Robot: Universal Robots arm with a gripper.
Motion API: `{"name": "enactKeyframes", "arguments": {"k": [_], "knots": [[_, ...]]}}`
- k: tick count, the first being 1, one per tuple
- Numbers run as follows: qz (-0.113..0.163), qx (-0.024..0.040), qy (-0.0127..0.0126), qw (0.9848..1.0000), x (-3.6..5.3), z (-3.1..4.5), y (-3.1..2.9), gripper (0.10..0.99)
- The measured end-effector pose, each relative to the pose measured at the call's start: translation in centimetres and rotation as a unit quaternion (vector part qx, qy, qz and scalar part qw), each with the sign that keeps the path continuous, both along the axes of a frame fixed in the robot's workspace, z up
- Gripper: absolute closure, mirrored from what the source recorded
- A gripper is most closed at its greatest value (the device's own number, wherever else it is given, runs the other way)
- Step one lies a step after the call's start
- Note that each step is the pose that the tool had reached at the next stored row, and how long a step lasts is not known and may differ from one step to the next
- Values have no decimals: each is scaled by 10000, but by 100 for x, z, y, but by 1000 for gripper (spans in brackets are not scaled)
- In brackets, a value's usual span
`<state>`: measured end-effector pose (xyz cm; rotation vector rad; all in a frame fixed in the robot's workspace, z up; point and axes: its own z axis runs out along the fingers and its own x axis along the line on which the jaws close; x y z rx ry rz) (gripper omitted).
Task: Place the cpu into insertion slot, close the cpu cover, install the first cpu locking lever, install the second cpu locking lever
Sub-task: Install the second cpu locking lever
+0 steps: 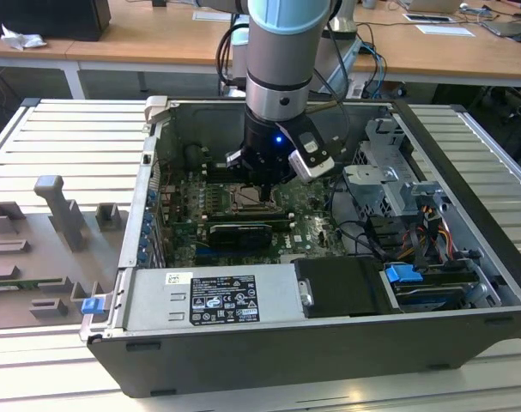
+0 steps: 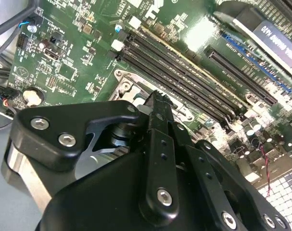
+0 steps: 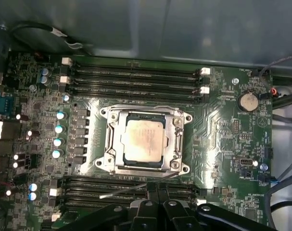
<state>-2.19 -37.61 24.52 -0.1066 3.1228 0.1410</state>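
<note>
Exterior view, its left to its right. Grey moulded fixture tray [image 1: 45,249] with upright blocks lies on the slatted counter [image 1: 63,137], just beside the open computer case [image 1: 329,343]. Inside the case: power supply [image 1: 217,298] along the near wall, green motherboard [image 1: 200,206] behind it, drive cage with a blue tab [image 1: 403,275] toward the exterior view's right. The arm [image 1: 281,51] comes straight down into the case; the pincer [image 1: 258,182] hangs right over the CPU socket [image 1: 251,199].

First wrist view: the cpu [image 3: 144,141], pale metal top up, sits square in the socket. The cpu cover [image 3: 145,139] lies flat down around it, frame closed, chip showing through its window. A thin metal locking lever [image 3: 136,188] stands off the socket edge, angled out over the memory slots [image 3: 131,79] next to it, not latched. Second lever: cannot tell. Coin battery [image 3: 247,101] well apart from the socket.

Pincer [image 3: 158,188] tips sit just beside the socket edge, near the free lever; contact cannot be told. In the second wrist view the pincer [image 2: 158,98] fingers [image 2: 160,144] appear pressed together, closed, nothing seen between them.
</note>
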Motion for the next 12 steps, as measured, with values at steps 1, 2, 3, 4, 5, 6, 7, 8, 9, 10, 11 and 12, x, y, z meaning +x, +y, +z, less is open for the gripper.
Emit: {"name": "enactKeyframes", "arguments": {"k": [1, 2, 3, 4, 5, 6, 7, 8, 9, 10, 11, 12], "knots": [[0, 0, 0, 10000, -1, 0, -4, 980], [-1, 0, 0, 10000, -3, 0, -9, 980], [0, 1, 0, 10000, -8, 0, -20, 980], [1, 2, 0, 10000, -13, -1, -29, 980], [3, 3, 0, 10000, -17, 0, -40, 980], [4, 5, 0, 10000, -23, -1, -51, 980], [6, 8, 0, 10000, -29, -1, -65, 980], [7, 11, 0, 10000, -37, -1, -84, 980], [9, 13, 0, 10000, -39, -2, -95, 980], [10, 18, 0, 10000, -45, -2, -102, 980], [15, 28, 0, 10000, -61, -3, -107, 980], [19, 43, 0, 10000, -82, -4, -109, 980]]}}
